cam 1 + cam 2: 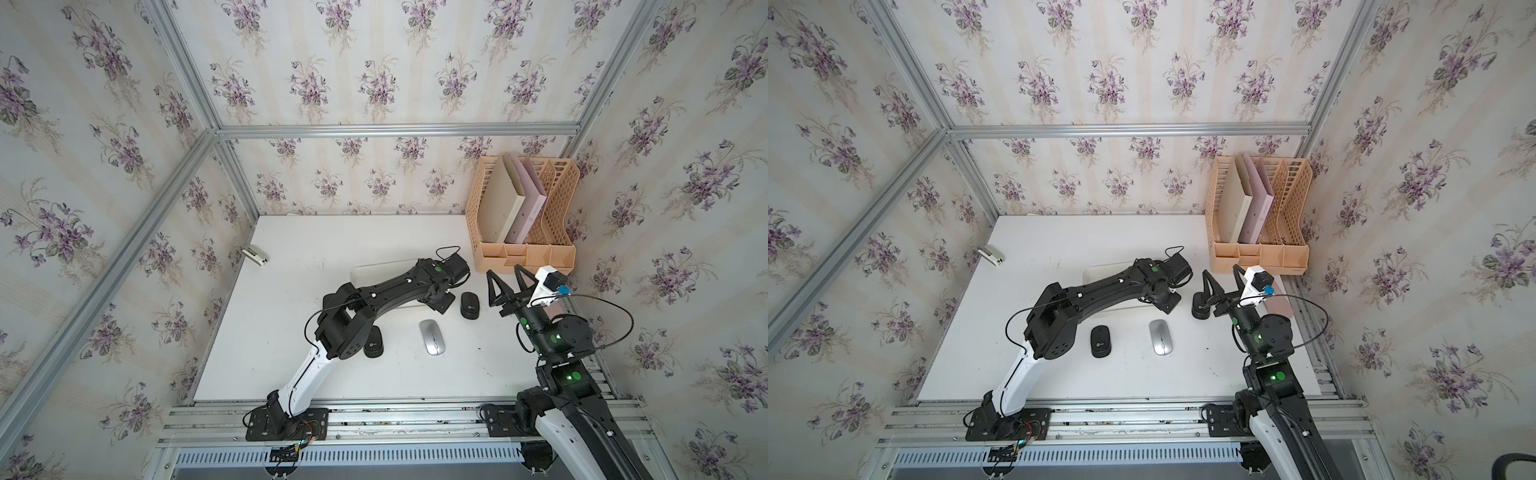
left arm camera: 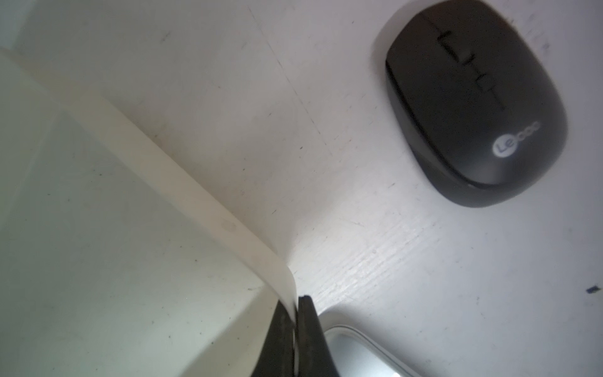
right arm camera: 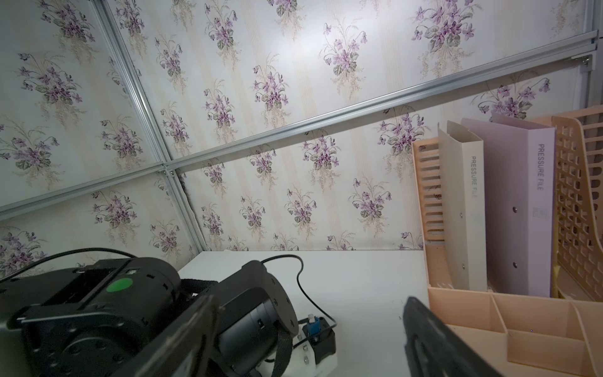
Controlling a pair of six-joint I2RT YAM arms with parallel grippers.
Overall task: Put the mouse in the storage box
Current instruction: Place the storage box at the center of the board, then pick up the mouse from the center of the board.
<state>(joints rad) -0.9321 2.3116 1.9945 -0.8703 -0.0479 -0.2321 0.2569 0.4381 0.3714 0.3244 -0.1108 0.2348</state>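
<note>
The left claw (image 2: 297, 301) is pressed together on the thin wall of the box (image 2: 163, 169), close to a rounded corner, so it pinches this wall. In both top views the left arm (image 1: 386, 295) lies across the box (image 1: 374, 272) and hides most of it. The box is smooth cream-white plastic with low walls and sits about in the middle of the tabletop (image 1: 291, 353), which is white, matt and finely scratched. All three mice lie on the tabletop outside the box. The silver mouse (image 1: 432, 336), flat and oval, is near the pinched corner. A black mouse (image 1: 469, 305), rounded and matt, is near the box's end toward the right arm. A second black mouse (image 1: 1100, 340) is near the box's front edge, by the left arm's elbow. The right claw (image 1: 503, 270) is spread wide and hangs in the air between the black mouse and the peach lattice organiser (image 1: 523, 257), touching neither. Open tabletop lies between the box and the side wall behind the left arm, and from the mice to the near edge, where aluminium rails (image 1: 374, 415) begin.
</note>
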